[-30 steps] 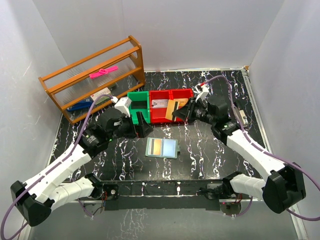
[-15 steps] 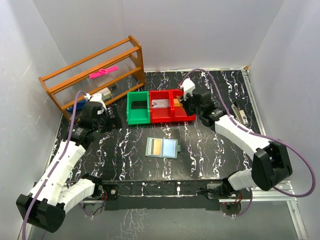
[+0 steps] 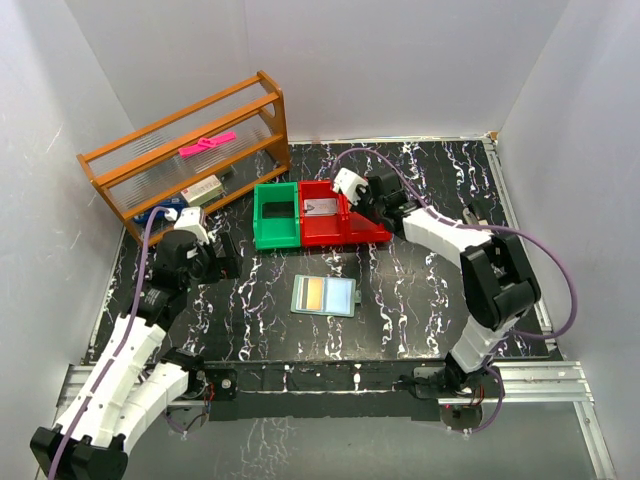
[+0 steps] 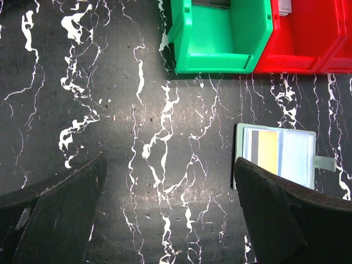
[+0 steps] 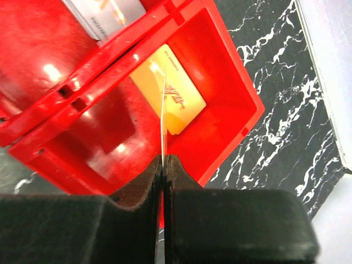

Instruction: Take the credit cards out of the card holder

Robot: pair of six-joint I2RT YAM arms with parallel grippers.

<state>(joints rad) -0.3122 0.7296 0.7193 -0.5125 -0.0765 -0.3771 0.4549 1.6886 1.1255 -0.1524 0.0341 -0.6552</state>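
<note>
My right end effector (image 5: 164, 165) pinches a card (image 5: 164, 110) edge-on over the far red bin (image 5: 223, 135), mid-drop-off; next, open to release.

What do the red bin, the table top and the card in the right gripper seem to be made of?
Red storage bin: glossy moulded plastic, bright glints on its walls. Black white-veined table top: marble look, soft sheen, perhaps only printed. Thin pale card in the right gripper: probably plastic; edge-on, it looks slightly bowed.
</note>
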